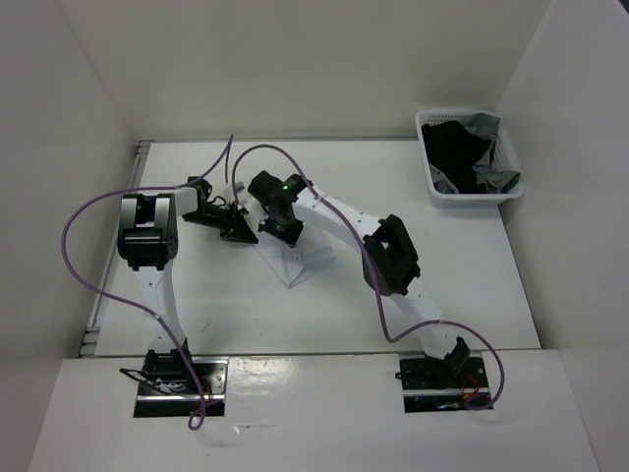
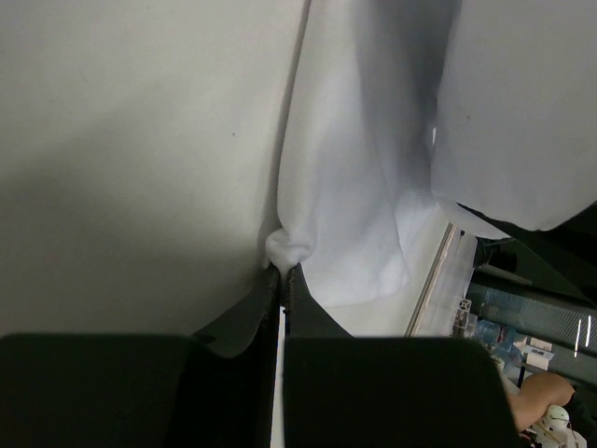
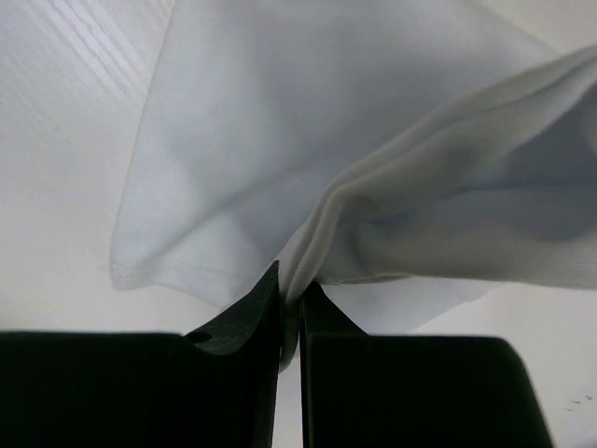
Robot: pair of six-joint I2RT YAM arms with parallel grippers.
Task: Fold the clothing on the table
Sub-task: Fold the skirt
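The white table (image 1: 472, 285) carries the clothing (image 3: 308, 131) near its middle, bunched up between the two arms. At the far right corner a white slatted basket (image 1: 472, 200) holds black and grey garments (image 1: 457, 147). The left gripper (image 2: 282, 273) is pinched tight on a clothing fold; the right gripper (image 3: 291, 285) likewise nips a gathered fold

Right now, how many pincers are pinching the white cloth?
2. The left pincer pinches a bunched bit of the white garment; the right pincer pinches a fold of it.
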